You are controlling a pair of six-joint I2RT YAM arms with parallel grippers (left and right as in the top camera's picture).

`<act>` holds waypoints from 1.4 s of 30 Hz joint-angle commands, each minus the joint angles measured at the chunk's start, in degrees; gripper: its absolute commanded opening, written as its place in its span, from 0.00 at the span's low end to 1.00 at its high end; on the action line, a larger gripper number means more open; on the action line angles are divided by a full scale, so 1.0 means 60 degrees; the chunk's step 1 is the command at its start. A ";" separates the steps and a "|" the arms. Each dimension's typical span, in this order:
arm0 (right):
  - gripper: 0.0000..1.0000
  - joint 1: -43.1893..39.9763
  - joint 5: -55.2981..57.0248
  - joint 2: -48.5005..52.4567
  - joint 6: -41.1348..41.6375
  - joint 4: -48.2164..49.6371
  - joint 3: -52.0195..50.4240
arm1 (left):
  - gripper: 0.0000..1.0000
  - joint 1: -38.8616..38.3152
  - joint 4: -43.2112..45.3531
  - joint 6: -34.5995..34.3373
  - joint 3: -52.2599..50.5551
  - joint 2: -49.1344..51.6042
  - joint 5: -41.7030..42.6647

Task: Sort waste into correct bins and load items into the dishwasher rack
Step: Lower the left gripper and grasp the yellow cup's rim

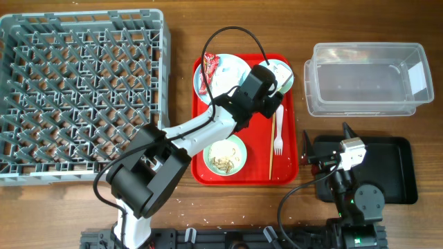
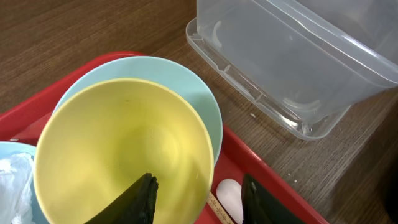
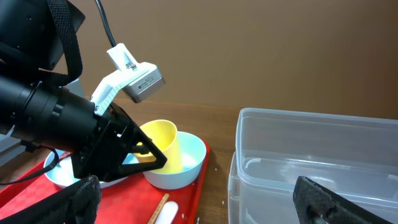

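While your left gripper [image 2: 199, 182] straddles the wall of the yellow cup [image 2: 124, 143], one finger inside and the other outside with a gap showing past the rim, you are at the pick-up step for the cup; the jaws are not yet clamped on it. The cup sits nested upright in the light blue bowl [image 2: 202, 93] at the far right corner of the red tray [image 1: 196, 138], just beside the clear tub [image 2: 298, 56]. Your next move, as I judge it, is to pinch the wall firmly and lift straight up so that the bowl stays behind, then carry the cup across to the grey rack [image 1: 83, 90], well apart on the left. Both cup and bowl look like smooth, matte plastic with thin rims, so expect the grip to be slippery and the bowl to drag along. The rack is a stiff lattice of pegs, while the tub is glossy, see-through and round-cornered. Your right gripper [image 3: 202, 200] hangs wide open and empty near the black tray [image 1: 394, 173]. The white fork [image 1: 277, 131] and thin chopstick [image 1: 271, 155] lie flat on the tray, and the mint green bowl [image 1: 243, 153] holds crumbly scraps.
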 commanded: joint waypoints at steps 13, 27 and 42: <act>1.00 -0.0011 -0.0018 -0.0033 -0.0164 0.0044 -0.0011 | 0.32 -0.0007 -0.0714 0.0113 0.0044 0.0142 0.0040; 1.00 -0.0011 -0.0018 -0.0033 -0.0164 0.0044 -0.0011 | 0.37 -0.0025 -0.0157 0.0430 0.0044 0.0142 0.0222; 1.00 -0.0011 -0.0018 -0.0033 -0.0168 0.0047 -0.0011 | 0.32 -0.0127 0.0073 0.0321 0.0044 0.0517 0.0619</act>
